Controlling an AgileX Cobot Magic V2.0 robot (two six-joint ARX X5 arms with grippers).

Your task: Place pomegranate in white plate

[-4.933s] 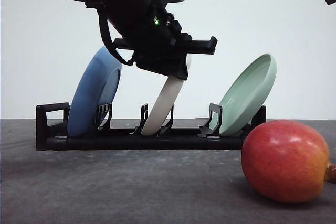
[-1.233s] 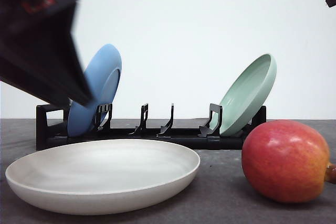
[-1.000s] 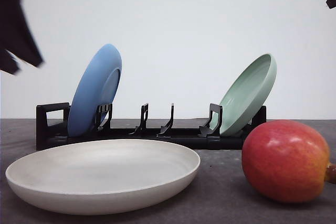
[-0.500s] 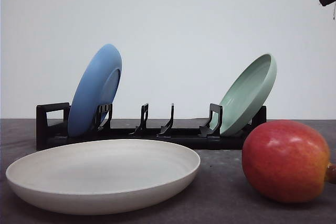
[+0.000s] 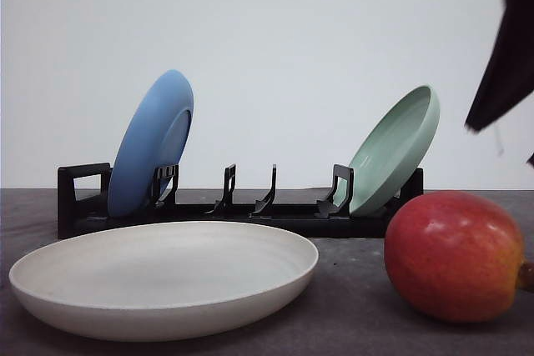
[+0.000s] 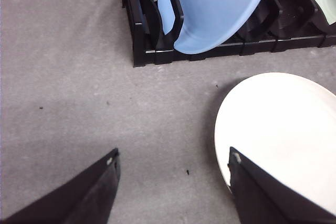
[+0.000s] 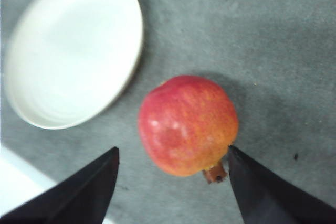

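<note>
The plate (image 5: 163, 277) lay flat on the grey table (image 5: 350, 323), just in front of the black rack (image 5: 242, 210), and it was bare. The pomegranate (image 5: 455, 256) sat on the table beside it, to its right in the front view, near the rim but apart from it, with a strip of table between them. So, as I judged it, the plate was ready and the whole carry was left: grasp the fruit, lift it, cross the short gap, set it down inside the rim.

My right gripper (image 7: 173, 182) hung above the fruit with its jaws wide apart, one finger to each side of it and neither touching it. A dark blurred part of that arm showed at the right edge of the front view. My left gripper (image 6: 173, 192) was apart too, holding nothing, over bare table beside the plate's edge.

The pomegranate was round and glossy, red with a yellow-orange blush, lying on its side so that the small brown crown nub (image 7: 214, 173) pointed sideways. It looked hard, smooth and heavy for its size, so I expected it could roll or slip under a pinch that was off centre

The blue plate (image 5: 150, 143) and the green plate (image 5: 396, 147) stood tilted in the rack
</note>
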